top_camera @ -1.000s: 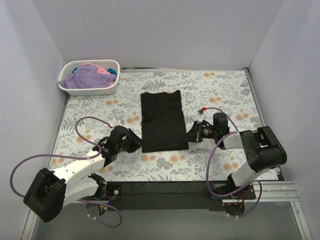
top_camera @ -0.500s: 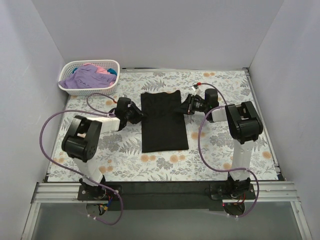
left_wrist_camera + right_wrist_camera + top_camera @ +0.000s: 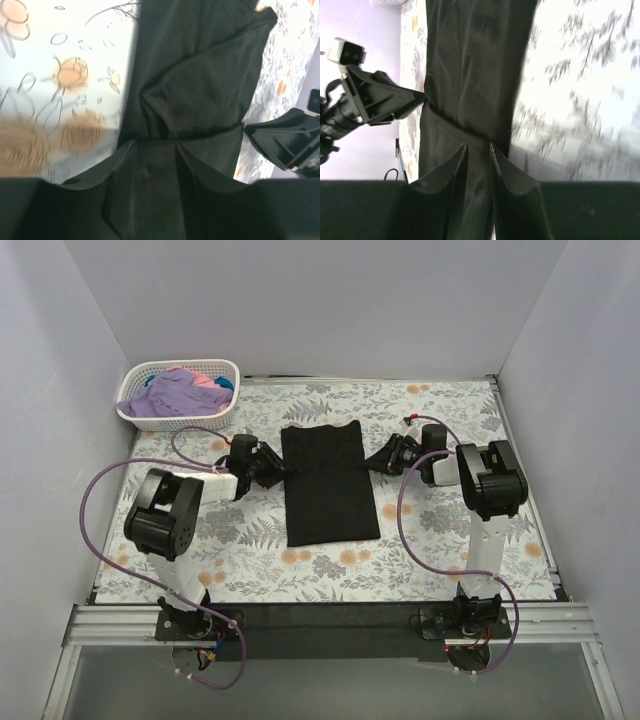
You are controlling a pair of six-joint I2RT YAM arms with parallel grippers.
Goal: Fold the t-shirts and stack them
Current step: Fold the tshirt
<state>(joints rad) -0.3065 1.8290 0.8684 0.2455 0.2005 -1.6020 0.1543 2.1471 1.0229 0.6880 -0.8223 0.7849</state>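
The black t-shirt (image 3: 330,485) lies as a long folded rectangle in the middle of the floral table (image 3: 450,420). My left gripper (image 3: 273,472) is at its left edge. In the left wrist view the jaws (image 3: 155,145) stand apart over flat black cloth (image 3: 200,75), so it is open. My right gripper (image 3: 378,460) is at the shirt's right edge. In the right wrist view it (image 3: 479,146) is slightly open over the black cloth (image 3: 470,65). More t-shirts, lavender (image 3: 165,395), pink and teal, sit heaped in the basket.
The white lattice basket (image 3: 180,418) stands at the far left corner. Grey walls close the table on three sides. Purple cables loop from both arms. The two grippers face each other across the shirt, a shirt's width apart.
Both arms swung from the shirt's near end up to its middle sides. The left jaws have spread apart. The right gripper shifted toward the far end of the table. The shirt's outline barely changed.
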